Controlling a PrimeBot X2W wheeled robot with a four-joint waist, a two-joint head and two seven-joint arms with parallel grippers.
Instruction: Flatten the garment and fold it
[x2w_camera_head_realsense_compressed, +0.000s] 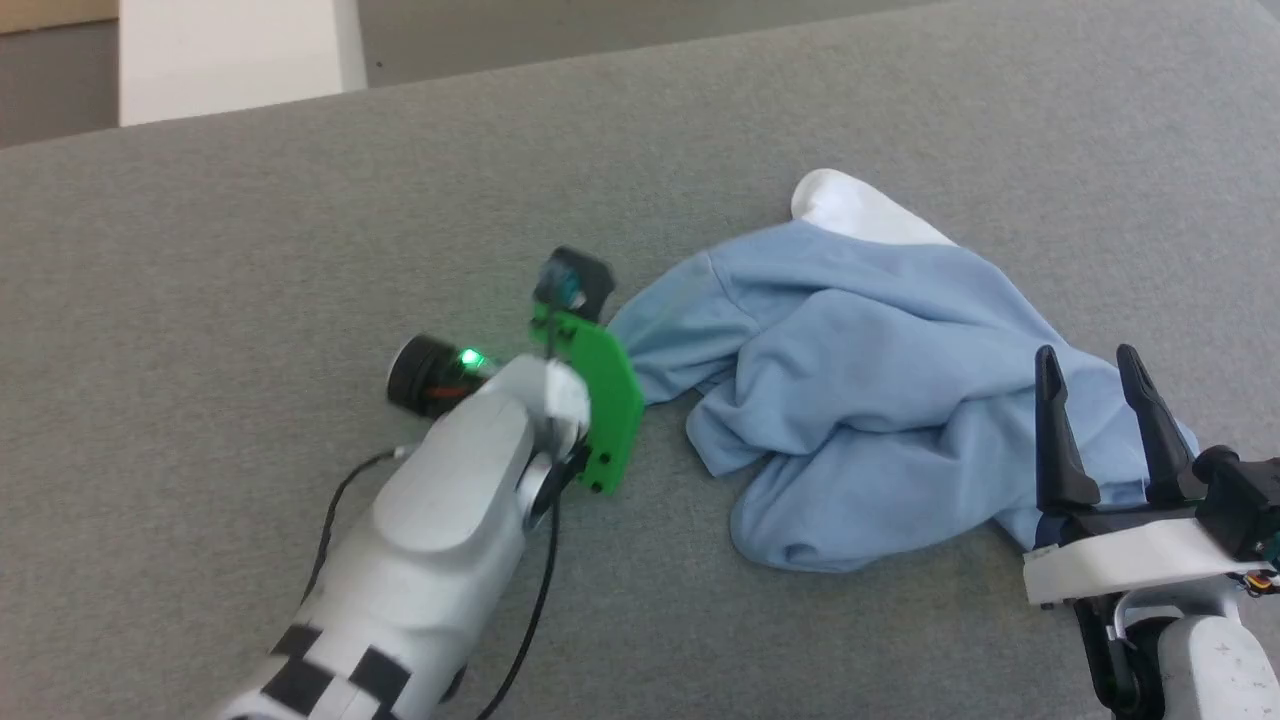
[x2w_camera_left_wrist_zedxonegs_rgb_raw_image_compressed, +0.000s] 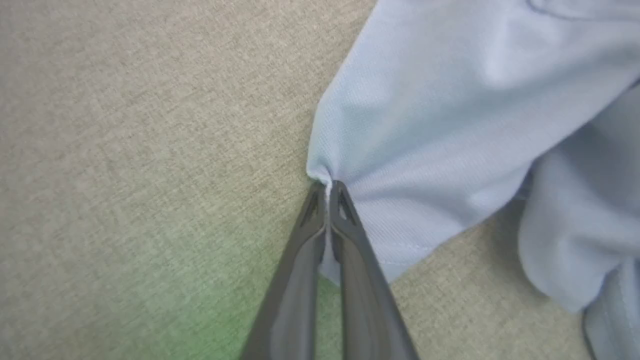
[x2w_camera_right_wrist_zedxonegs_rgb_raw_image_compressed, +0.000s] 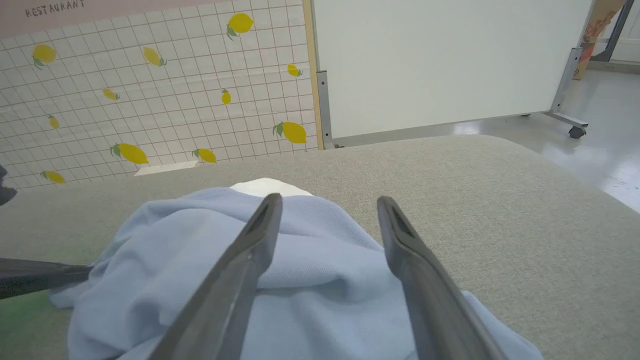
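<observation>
The garment (x2w_camera_head_realsense_compressed: 860, 400) lies crumpled on the grey upholstered surface, light blue with a white part (x2w_camera_head_realsense_compressed: 850, 210) at its far end. My left gripper (x2w_camera_left_wrist_zedxonegs_rgb_raw_image_compressed: 327, 189) is shut on the garment's (x2w_camera_left_wrist_zedxonegs_rgb_raw_image_compressed: 450, 100) left edge, a pinch of cloth showing between the fingertips. In the head view that arm's green wrist plate (x2w_camera_head_realsense_compressed: 605, 400) hides the fingers. My right gripper (x2w_camera_head_realsense_compressed: 1087, 355) stands open at the garment's near right corner, its fingers upright. In the right wrist view the right gripper (x2w_camera_right_wrist_zedxonegs_rgb_raw_image_compressed: 330, 202) is spread over the blue cloth (x2w_camera_right_wrist_zedxonegs_rgb_raw_image_compressed: 310, 260), holding nothing.
The grey surface (x2w_camera_head_realsense_compressed: 250, 250) stretches wide to the left and far side. Beyond its far edge stand a lemon-patterned tiled wall (x2w_camera_right_wrist_zedxonegs_rgb_raw_image_compressed: 150, 100) and a white wheeled panel (x2w_camera_right_wrist_zedxonegs_rgb_raw_image_compressed: 440, 60). The surface's right edge (x2w_camera_right_wrist_zedxonegs_rgb_raw_image_compressed: 575, 185) drops to a shiny floor.
</observation>
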